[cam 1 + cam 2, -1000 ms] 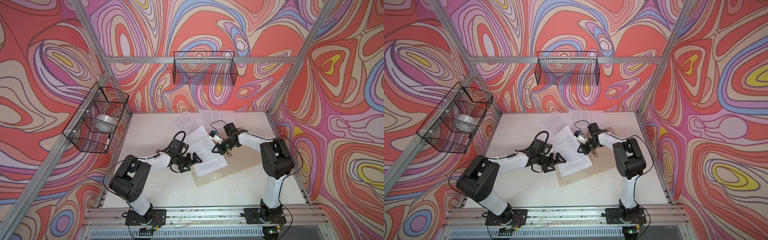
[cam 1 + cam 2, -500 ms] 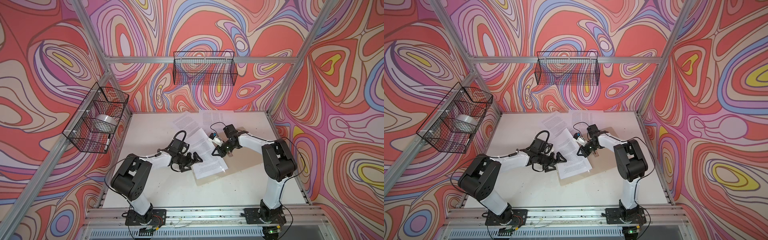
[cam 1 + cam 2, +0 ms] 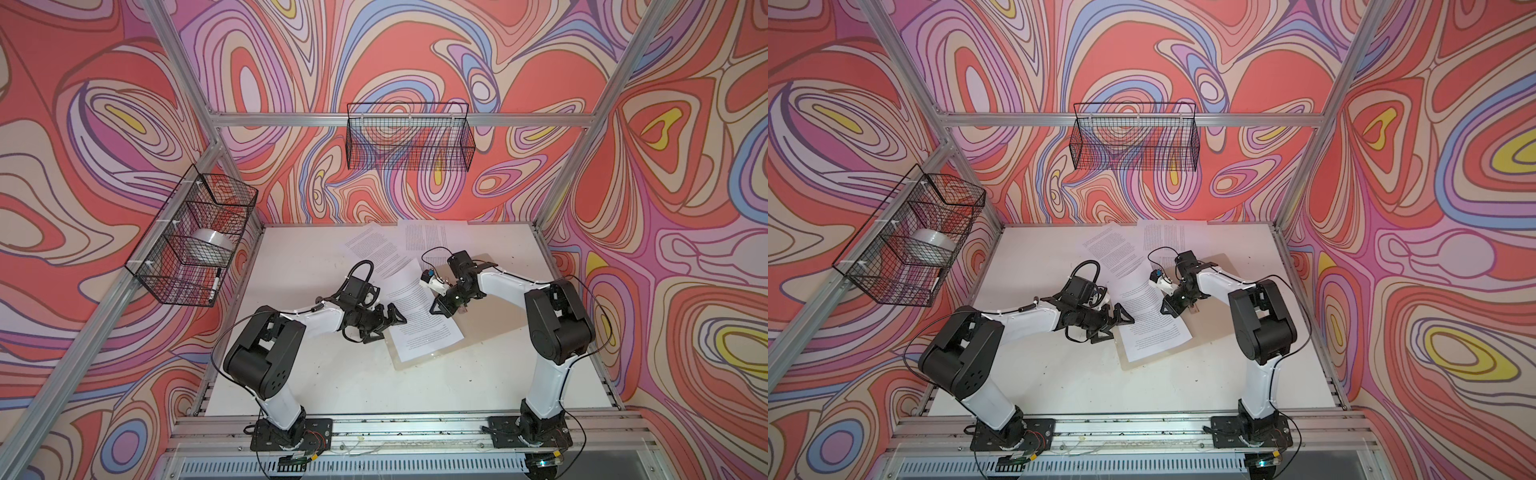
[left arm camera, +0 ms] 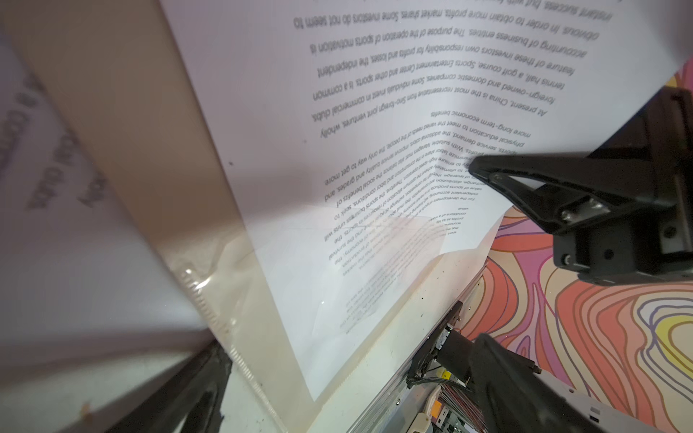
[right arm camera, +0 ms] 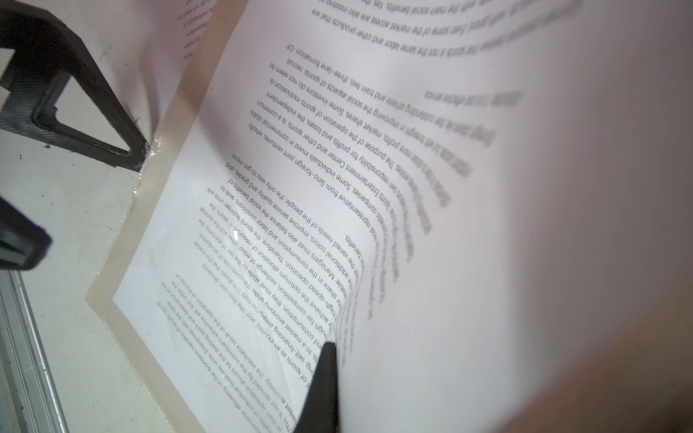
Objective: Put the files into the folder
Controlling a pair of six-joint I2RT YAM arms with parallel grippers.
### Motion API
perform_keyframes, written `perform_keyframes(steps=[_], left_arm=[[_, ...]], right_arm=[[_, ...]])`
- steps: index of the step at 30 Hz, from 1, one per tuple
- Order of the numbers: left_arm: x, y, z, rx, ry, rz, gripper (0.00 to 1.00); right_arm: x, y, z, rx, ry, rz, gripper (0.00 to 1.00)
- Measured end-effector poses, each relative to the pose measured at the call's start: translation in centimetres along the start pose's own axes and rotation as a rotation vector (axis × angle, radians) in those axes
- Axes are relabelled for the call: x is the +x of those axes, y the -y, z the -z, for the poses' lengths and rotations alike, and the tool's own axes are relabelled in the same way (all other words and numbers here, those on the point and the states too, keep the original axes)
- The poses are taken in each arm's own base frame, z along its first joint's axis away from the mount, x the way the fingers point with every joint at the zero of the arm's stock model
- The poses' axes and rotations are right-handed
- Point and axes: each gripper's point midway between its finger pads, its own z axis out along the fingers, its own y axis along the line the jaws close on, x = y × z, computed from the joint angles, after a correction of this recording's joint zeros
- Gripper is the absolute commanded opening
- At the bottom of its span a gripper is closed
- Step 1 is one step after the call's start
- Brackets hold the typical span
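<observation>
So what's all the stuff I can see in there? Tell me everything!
paper sheets: three seen, white with black print, one on the folder, two at the table's back
folder: one, tan, open flat on the table under a sheet
wire baskets: two, black, one on the back wall, one on the left wall
roll: one, silvery white, in the left wall basket
marker: one, black and white, in the same basket
table: one, white
left gripper: one, black, open, at the folder's left edge
right gripper: one, black, shut, seemingly pinching the sheet on the folder
</observation>
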Motion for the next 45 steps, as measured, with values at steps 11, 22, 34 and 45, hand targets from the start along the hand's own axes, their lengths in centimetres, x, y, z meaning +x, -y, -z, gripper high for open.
perform_keyframes(steps=[11, 22, 34, 45], left_arm=[[-0.2, 0.2, -0.1, 0.003, -0.003, 0.000, 1.00], [-0.3, 0.3, -0.2, 0.007, -0.005, -0.002, 1.00], [-0.3, 0.4, -0.2, 0.008, -0.004, -0.002, 1.00], [-0.4, 0.3, -0.1, 0.010, -0.003, 0.001, 1.00]], right_arm=[[-0.1, -1.3, -0.9, -0.058, 0.028, -0.024, 0.00], [-0.5, -2.1, -1.0, -0.064, 0.051, -0.089, 0.00], [0.0, -2.4, -1.6, -0.039, 0.038, -0.142, 0.00], [1.5, -0.7, -1.7, 0.041, 0.001, -0.205, 0.00]])
